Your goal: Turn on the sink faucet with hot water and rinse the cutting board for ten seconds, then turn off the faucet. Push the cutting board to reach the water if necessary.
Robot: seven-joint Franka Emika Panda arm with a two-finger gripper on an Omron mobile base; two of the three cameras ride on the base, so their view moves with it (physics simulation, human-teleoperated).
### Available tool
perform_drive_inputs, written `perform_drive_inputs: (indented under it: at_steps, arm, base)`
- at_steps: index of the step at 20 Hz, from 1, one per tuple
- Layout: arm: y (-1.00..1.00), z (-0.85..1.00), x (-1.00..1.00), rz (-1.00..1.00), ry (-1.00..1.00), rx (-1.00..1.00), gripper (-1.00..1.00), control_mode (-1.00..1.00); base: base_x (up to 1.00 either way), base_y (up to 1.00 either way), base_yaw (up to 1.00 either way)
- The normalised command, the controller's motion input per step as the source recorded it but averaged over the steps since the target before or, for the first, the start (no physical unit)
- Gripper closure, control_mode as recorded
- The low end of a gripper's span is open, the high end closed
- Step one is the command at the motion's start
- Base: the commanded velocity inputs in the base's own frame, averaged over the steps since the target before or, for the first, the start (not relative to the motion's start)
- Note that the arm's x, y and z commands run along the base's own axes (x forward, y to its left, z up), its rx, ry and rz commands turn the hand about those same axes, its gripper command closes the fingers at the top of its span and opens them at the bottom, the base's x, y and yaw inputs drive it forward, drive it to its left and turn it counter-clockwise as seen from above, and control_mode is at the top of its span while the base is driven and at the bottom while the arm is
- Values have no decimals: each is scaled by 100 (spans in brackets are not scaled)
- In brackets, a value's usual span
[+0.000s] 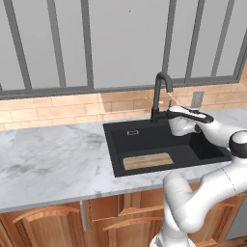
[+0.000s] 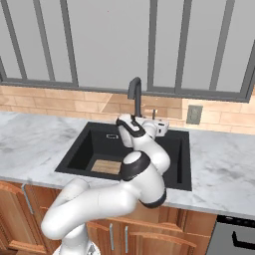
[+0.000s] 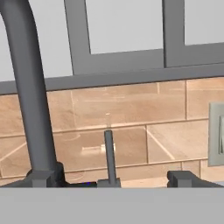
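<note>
While I watch from the base cameras, this is what I see:
Cutting board (image 1: 147, 160): lies flat on the floor of the sink (image 1: 117, 149), at its front left, dry.
Sink faucet (image 1: 159, 94): stands behind the basin's back edge, spout arching toward the basin.
Lever (image 3: 109, 155): thin upright rod just right of the faucet's stem.
Gripper (image 3: 110, 178): spread wide, one fingertip by the stem, one right of the lever, grasping nothing.
Outlet (image 1: 197, 99): on the brick wall, to the right.
</note>
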Motion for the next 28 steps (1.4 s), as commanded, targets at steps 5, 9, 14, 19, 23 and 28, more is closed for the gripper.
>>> perform_drive_inputs:
  at_steps: [5, 9, 14, 19, 23, 28]
  arm:
    - [0, -2, 16, 0, 2, 0, -100, -100]
    - [0, 0, 20, 0, 0, 0, -100, -100]
    - [0, -1, 17, 0, 0, 0, -100, -100]
    - [0, -14, 8, 0, 0, 0, -100, -100]
    - [0, -23, 3, 0, 0, 0, -100, -100]
    - [0, -17, 4, 0, 0, 0, -100, -100]
  base:
    - [0, 0, 0]
    - [0, 0, 0]
    - [0, 0, 0]
    - [0, 0, 0]
    - [0, 0, 0]
    - [0, 0, 0]
